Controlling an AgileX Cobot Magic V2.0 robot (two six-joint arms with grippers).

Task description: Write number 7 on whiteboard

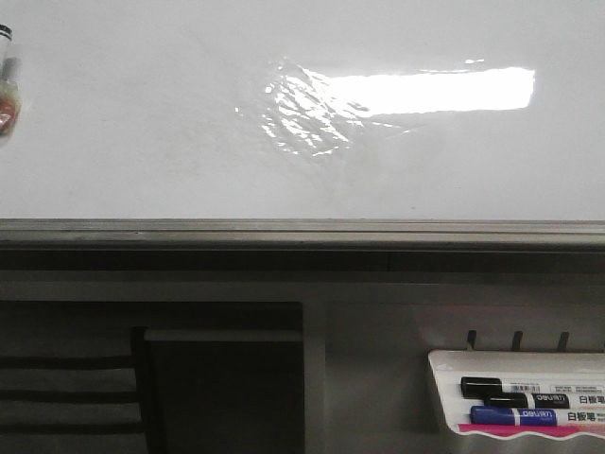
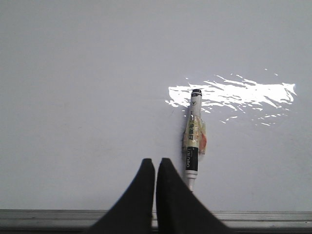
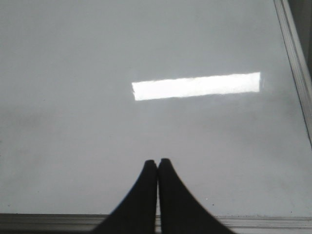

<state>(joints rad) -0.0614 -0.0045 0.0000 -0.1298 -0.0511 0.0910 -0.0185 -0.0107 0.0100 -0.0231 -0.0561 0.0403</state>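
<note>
My left hand, fingers pressed together and holding nothing, hovers over the whiteboard. A marker lies on the board just beside it, long axis pointing away from the bottom rail. My right hand is likewise pressed together. No stroke shows.

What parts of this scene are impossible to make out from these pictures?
- Front view: the taped marker is cut off by the left edge.
- Front view: the tray and its three markers run off the right and bottom edges.
- Whiteboard: glare hides the surface beneath.
- Marker labels: too small.
</note>
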